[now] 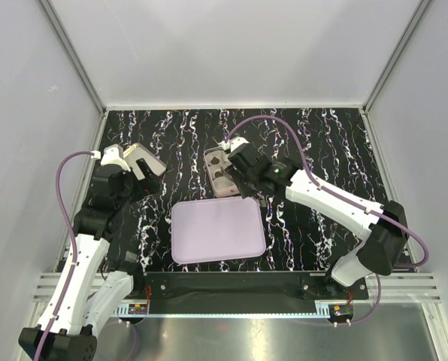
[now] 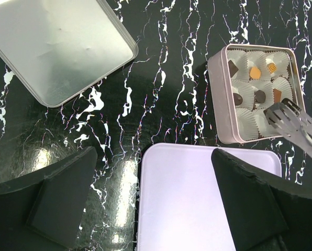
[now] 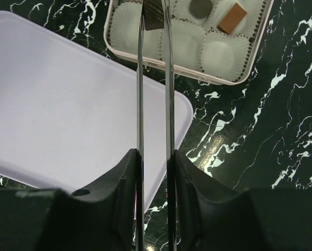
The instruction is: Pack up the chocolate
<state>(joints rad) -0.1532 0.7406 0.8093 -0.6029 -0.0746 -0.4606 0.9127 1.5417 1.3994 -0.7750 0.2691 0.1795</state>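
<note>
Right fingers point(image 3: 167, 94), long and thin, pinch a dark piece point(image 3: 154, 20) at their tips, above empty cups point(image 3: 224, 52) of the tin point(image 2: 216, 99). More chocolate point(image 2: 259, 96), about six pieces, sits in cups right of and beyond the tips. With the tray point(image 3: 67, 104) left of the fingers bare, packing looks nearly finished. The held piece is squarish, with no clear long axis, its edges square to the fingers. Left fingers point(image 2: 62, 198) gape wide, holding nothing.

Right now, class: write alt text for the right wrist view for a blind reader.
Metal tongs in the right gripper pinch a dark chocolate piece over the paper cups of a tin. Two more pieces sit in cups; a lavender tray lies beside the tin on a black marbled table.
</note>
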